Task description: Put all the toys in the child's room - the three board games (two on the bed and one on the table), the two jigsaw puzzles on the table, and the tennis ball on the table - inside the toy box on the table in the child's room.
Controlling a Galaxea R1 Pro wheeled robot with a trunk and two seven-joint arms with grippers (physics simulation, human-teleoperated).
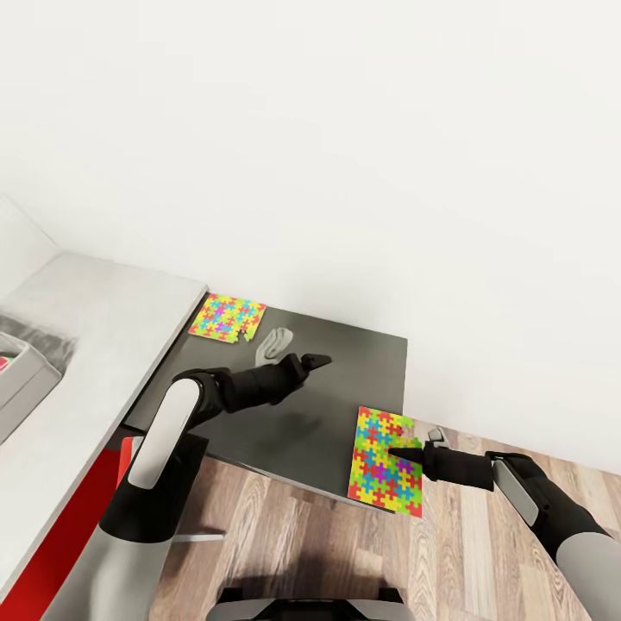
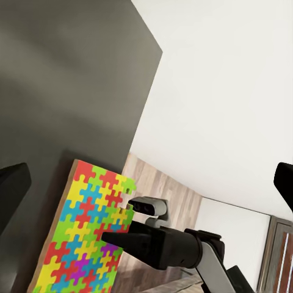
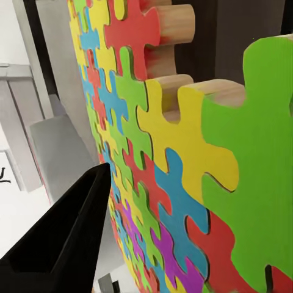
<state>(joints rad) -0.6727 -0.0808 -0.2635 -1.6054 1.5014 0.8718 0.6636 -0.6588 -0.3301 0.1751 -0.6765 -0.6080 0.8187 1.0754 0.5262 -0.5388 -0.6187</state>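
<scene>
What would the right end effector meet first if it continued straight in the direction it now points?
Probably the near jigsaw puzzle. The right end effector points leftward across the head view, with its dark finger already over the mat's notched edge on the dark table section. Depth is unclear, so it may be touching already.

Wood-edged jigsaw puzzle [image 3: 183, 152]; matt dark-grey table [image 1: 345, 362]; wood-plank floor [image 1: 285, 535]

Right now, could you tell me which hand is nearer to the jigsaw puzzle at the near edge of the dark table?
Right. The right hand is at the near jigsaw puzzle, one finger over it. The left hand hovers apart, over the dark table.
</scene>
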